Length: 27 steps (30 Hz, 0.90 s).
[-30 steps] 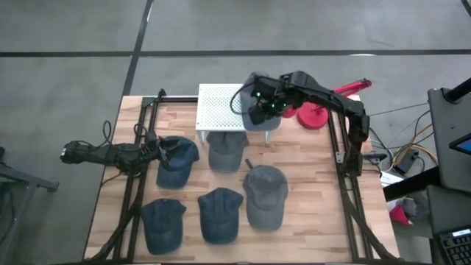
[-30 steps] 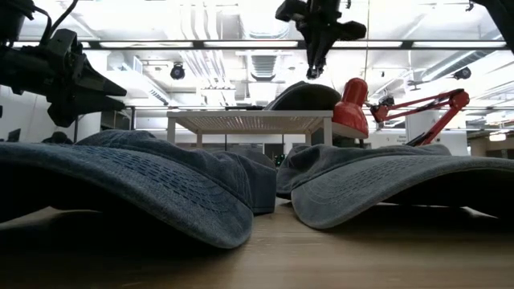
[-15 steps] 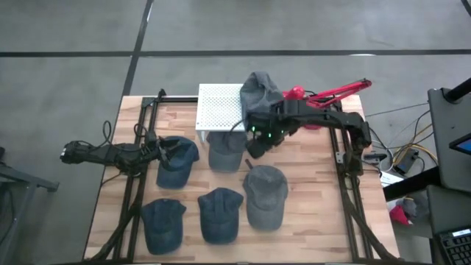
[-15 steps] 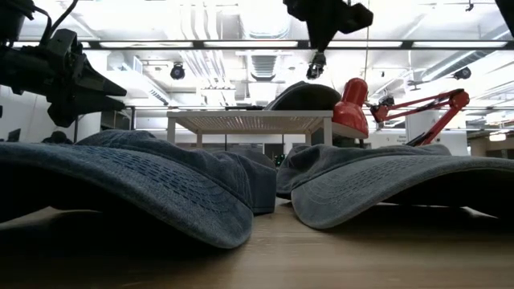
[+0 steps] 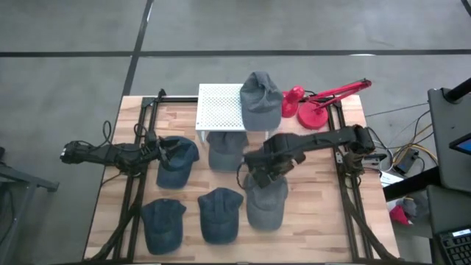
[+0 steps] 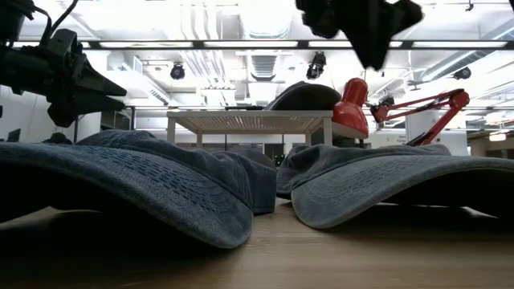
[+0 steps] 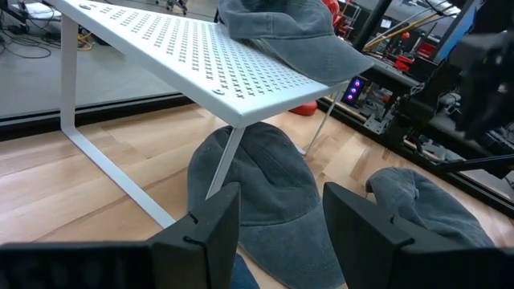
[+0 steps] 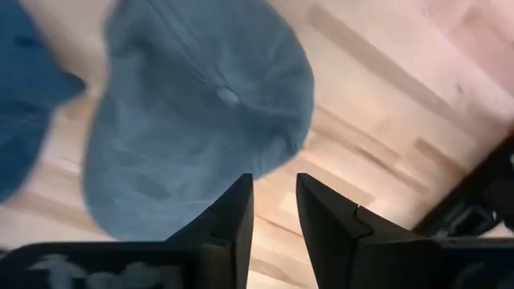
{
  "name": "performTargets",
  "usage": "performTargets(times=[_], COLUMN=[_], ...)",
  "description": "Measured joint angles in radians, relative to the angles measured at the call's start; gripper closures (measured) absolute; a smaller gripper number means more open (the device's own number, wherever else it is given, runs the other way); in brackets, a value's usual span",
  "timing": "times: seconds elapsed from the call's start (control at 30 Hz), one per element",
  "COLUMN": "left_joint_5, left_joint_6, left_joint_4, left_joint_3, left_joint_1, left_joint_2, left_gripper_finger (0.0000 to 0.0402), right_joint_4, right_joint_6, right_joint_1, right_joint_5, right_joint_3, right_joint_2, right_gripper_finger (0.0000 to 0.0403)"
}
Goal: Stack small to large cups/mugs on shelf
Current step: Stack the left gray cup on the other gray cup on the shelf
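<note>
Right gripper, at frame centre in the high view, hangs above the crown of a grey soft fabric baseball cap lying on the wooden plank bench; in the right wrist view its two dark fingers stand a narrow gap apart with nothing between them. Left gripper, at centre left of the high view beside a dark blue denim cap, has its fingers parted and empty.

One grey cap rests on the right end of the small white perforated-metal shelf, in the upper middle of the high view, its brim overhanging the shelf edge in the left wrist view. Another grey cap lies partly under the shelf's near edge. Two more dark blue denim caps sit at lower left and lower centre. A red desk lamp stands at upper right, just beside the shelf.

Handling, by judgement: the caps look light, soft and easily collapsed, so a pinch on the crown would likely gather only loose cloth and let the cap sag. The brim appears stiffer and may offer a surer hold, taken edge-on where it joins the crown. Fabric on wood should not slip much, yet a dangling cap may drape unpredictably when set on the one already shelved.
</note>
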Motion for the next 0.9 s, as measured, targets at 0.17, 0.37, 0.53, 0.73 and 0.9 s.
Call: performTargets(times=[0.17, 0.37, 0.53, 0.73, 0.9], left_joint_5=[0.0, 0.0, 0.0, 0.0, 0.0], left_joint_6=[0.0, 0.0, 0.0, -0.006, -0.008], left_joint_4=[0.0, 0.0, 0.0, 0.0, 0.0], left_joint_3=[0.0, 0.0, 0.0, 0.0, 0.0], left_joint_1=[0.0, 0.0, 0.0, 0.0, 0.0], left_joint_2=[0.0, 0.0, 0.0, 0.0, 0.0], left_gripper_finger=[0.022, 0.022, 0.022, 0.022, 0.022], right_joint_4=[0.0, 0.01, 0.053, 0.127, 0.165], right_joint_6=[0.053, 0.072, 0.051, 0.041, 0.076], right_joint_1=[0.051, 0.096, 0.134, 0.172, 0.186], right_joint_5=[-0.015, -0.028, -0.042, -0.045, -0.04], right_joint_3=[-0.084, -0.147, -0.162, -0.185, -0.194], right_joint_2=[0.0, 0.0, 0.0, -0.001, -0.001], right_gripper_finger=[0.0284, 0.0261, 0.0247, 0.0236, 0.0223])
